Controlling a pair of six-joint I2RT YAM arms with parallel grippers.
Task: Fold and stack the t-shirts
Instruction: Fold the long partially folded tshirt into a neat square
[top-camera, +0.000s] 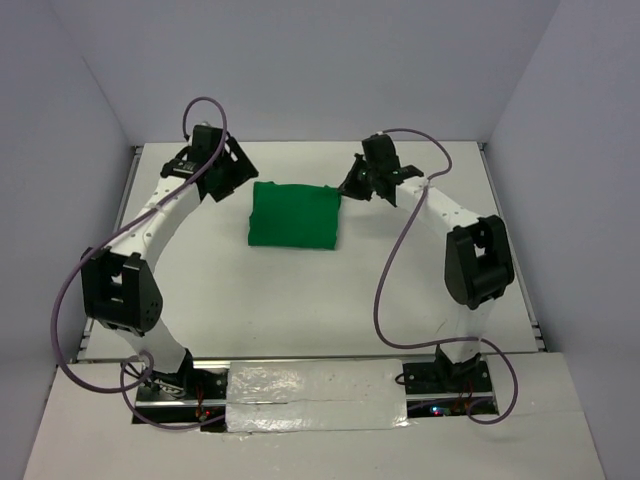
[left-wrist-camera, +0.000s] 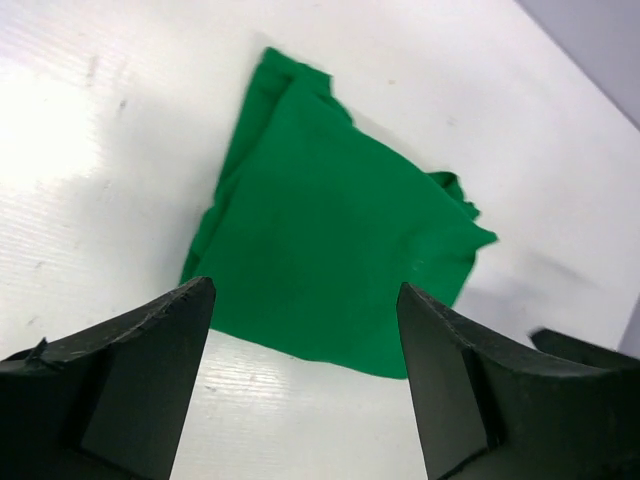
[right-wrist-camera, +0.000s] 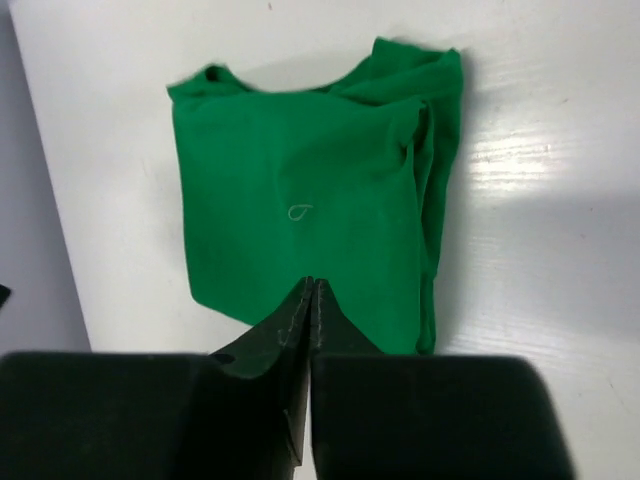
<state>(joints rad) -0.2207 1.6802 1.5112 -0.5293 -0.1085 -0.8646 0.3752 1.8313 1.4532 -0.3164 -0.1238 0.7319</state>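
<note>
Checking in from the remote station. The t-shirt (top-camera: 295, 215) is folded down into a compact, roughly rectangular packet. It's lying flat on the white table (top-camera: 300, 320), toward the far middle, right between the two arms. It's plain bright green with no print that I can see.

It's not a super crisp fold. In the right wrist view, one long side shows several layers stacked slightly out of line, and the far corner on that side is bunched up. The top face is mostly smooth with a few soft creases, and there's a tiny pale loop of thread (right-wrist-camera: 299, 212) sitting on it. In the left wrist view, a little nub of fabric pokes out past one far corner.

The left gripper (left-wrist-camera: 305, 290) is spread wide with nothing between the fingers. It's just beside the shirt's left edge in the overhead view.

The right gripper (right-wrist-camera: 310, 290) has its fingers pressed tight together, tips over the near edge of the shirt as its own camera sees it. I can't tell if they're touching the cloth, and I don't see any fabric pinched in there.
</note>
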